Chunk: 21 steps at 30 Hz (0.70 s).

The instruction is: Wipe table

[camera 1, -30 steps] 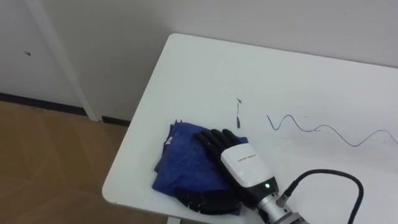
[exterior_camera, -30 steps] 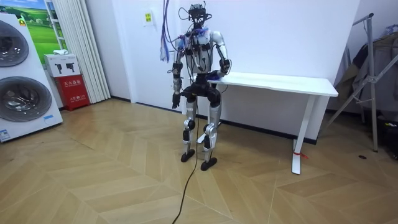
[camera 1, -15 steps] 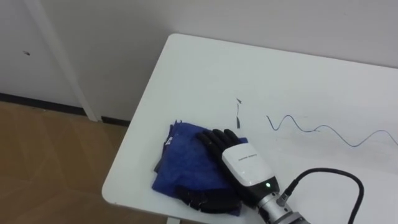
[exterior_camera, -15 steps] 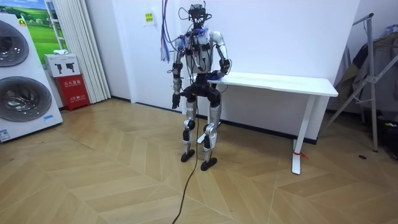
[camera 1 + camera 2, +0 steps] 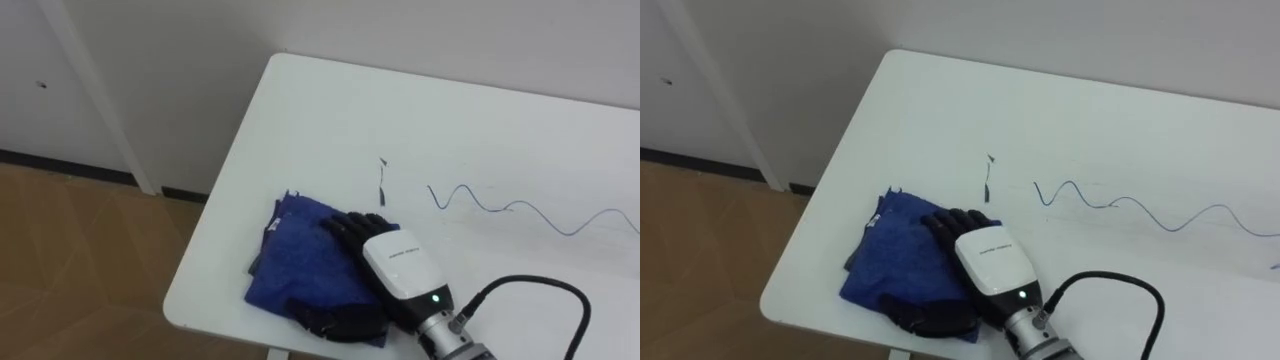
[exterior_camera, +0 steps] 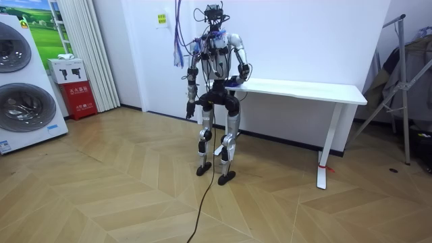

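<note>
A blue cloth [image 5: 292,252] lies folded near the front left corner of the white table [image 5: 330,110]. My right hand [image 5: 400,268] lies flat on top of the cloth, its dark fingers [image 5: 352,226] stretched out over it and the thumb spread towards the table's front edge. A short dark mark [image 5: 383,178] sits just beyond the fingers. A wavy blue pen line [image 5: 510,208] runs off to the right of it. In the room view I stand at the table's end at the room view's left, with my left hand [image 6: 190,108] hanging at my side.
The table's left and front edges [image 5: 205,250] drop to a wooden floor. A white wall [image 5: 180,60] runs close behind the table. In the room view, washing machines [image 6: 20,88] stand at the left and a metal rack [image 6: 405,81] at the right.
My right hand has slid slightly back towards me over the cloth. The cloth and the marks have stayed where they were.
</note>
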### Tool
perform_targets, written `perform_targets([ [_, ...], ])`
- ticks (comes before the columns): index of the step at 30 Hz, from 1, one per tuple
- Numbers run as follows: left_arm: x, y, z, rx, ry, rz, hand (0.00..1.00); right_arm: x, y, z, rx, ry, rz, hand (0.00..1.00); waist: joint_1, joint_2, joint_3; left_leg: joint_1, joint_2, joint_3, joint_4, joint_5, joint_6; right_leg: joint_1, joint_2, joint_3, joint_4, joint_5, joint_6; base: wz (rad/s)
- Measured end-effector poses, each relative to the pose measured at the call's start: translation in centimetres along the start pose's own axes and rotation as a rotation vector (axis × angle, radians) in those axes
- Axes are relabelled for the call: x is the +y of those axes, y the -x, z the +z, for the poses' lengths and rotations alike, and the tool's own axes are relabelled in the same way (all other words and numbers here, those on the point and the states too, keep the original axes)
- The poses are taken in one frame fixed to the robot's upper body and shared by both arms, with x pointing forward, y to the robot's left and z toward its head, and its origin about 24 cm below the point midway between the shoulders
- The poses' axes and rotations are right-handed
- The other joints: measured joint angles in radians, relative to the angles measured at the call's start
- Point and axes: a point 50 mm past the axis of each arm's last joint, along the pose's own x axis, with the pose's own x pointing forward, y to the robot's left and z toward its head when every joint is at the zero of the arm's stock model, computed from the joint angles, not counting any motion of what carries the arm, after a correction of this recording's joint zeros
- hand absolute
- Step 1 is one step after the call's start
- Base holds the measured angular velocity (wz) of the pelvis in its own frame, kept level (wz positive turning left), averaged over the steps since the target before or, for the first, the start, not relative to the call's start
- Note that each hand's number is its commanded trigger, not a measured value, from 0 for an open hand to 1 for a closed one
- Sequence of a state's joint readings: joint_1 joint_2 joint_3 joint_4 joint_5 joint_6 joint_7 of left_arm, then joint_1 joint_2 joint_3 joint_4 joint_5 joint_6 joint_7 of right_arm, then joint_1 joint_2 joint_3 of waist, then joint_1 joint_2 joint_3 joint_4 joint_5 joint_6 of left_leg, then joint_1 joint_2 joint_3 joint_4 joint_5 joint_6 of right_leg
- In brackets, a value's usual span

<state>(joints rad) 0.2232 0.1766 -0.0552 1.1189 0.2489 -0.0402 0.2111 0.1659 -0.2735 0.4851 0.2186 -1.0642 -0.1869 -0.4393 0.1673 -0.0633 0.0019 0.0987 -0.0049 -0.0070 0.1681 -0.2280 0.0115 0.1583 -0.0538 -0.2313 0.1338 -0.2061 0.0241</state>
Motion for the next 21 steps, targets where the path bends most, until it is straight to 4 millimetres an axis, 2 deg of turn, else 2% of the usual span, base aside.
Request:
perform_targets([
  [4,0.06,0.00,-0.11,0.011,-0.002,0.013,0.00,-0.53,-0.56,-0.06,-0.006,0.011,-0.038,1.00,0.000,0.000,-0.0046,0.001,-0.001,0.000,0.001,0.000,0.000,0.001,-0.001,0.000,0.000,0.000,0.000,0.00],
  [10,0.11,-0.02,-0.08,0.015,-0.003,0.021,0.00,-0.69,-0.76,0.23,-0.018,-0.001,-0.069,1.00,-0.004,0.000,-0.0052,0.005,-0.003,-0.003,0.002,0.001,0.001,0.007,-0.001,0.008,0.000,0.000,0.000,0.00],
  [21,0.23,-0.13,0.28,0.008,0.001,0.021,0.00,-0.59,-0.57,-0.51,0.021,-0.028,-0.059,1.00,-0.024,-0.007,-0.0035,0.019,-0.007,-0.012,0.002,0.003,0.005,0.024,-0.006,0.006,0.000,0.001,0.003,0.02],
])
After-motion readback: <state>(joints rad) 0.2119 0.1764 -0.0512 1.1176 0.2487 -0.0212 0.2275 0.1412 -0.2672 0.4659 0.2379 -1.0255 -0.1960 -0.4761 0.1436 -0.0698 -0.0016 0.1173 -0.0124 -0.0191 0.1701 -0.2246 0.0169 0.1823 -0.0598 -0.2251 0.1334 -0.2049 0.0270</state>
